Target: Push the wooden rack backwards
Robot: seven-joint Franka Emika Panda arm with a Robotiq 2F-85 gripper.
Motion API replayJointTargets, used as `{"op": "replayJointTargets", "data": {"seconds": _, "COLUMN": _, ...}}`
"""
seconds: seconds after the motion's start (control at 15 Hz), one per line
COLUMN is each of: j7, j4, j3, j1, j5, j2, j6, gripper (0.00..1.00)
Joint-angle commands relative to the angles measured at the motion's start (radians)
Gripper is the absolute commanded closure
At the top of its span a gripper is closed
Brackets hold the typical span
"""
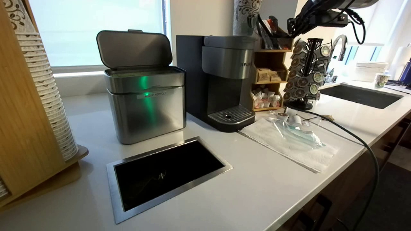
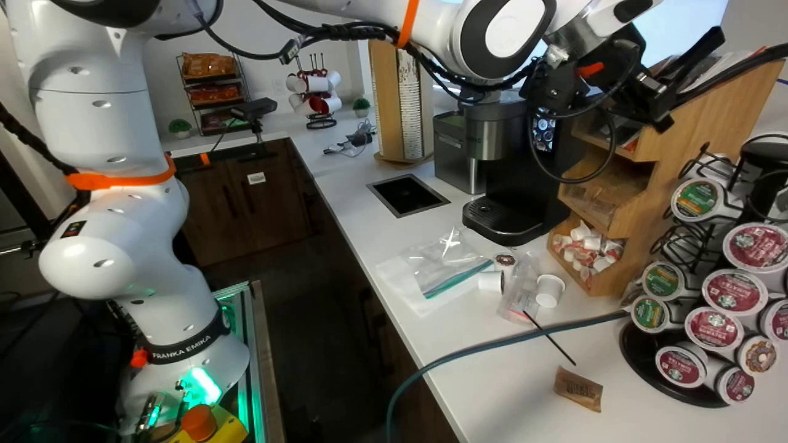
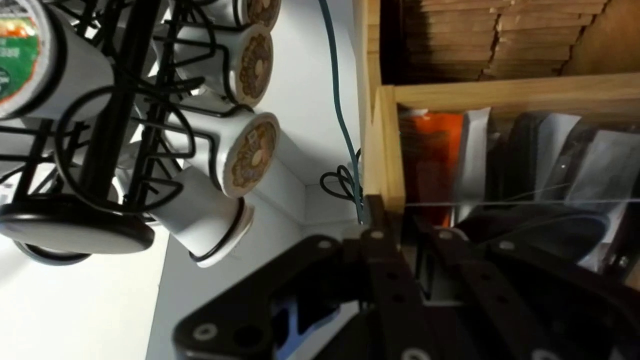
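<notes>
- Robot arm (image 2: 104,203), white: base and lower links seen in an exterior view alone; reaches over to the area beside the coffee machine.
- Counter (image 1: 199,208), white: runs beneath the coffee machine and past it both ways.
- Sink (image 1: 359,96), dark: well beyond the coffee machine, on the rack's side; in an exterior view alone.
- Wooden rack (image 2: 662,178), brown, three tiers: just beside the coffee machine, on the side away from the steel bin. Long axis upright. Open fronts point the same way as the machine's drip tray, toward the counter's front edge.
- Coffee machine (image 1: 224,64), grey and black.
- Pod carousel (image 1: 303,80), dark wire: past the rack from the coffee machine; in all views.
- Steel bin (image 1: 146,109), lid raised: beside the coffee machine, opposite the rack.
- Gripper (image 3: 400,215), black: near the coffee machine, at the rack's top tier. Fingers narrowly apart in the wrist view, the rack's side wall lining up with the gap; whether they pinch it cannot be told.
- Brown packets (image 3: 495,40): middle tier, beside the coffee machine; stacked edges clearest in the wrist view.
</notes>
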Motion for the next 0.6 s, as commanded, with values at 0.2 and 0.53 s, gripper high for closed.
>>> {"op": "replayJointTargets", "data": {"seconds": 0.2, "j7": -0.056, "j4": 0.049, "j3": 0.021, "j1": 0.003, "j5": 0.022, "j2": 0.044, "j6": 0.045, "gripper": 0.97}}
{"op": "replayJointTargets", "data": {"seconds": 0.53, "j7": -0.103, "j4": 0.035, "j3": 0.029, "j1": -0.002, "j5": 0.025, "j2": 0.042, "j6": 0.069, "gripper": 0.97}}
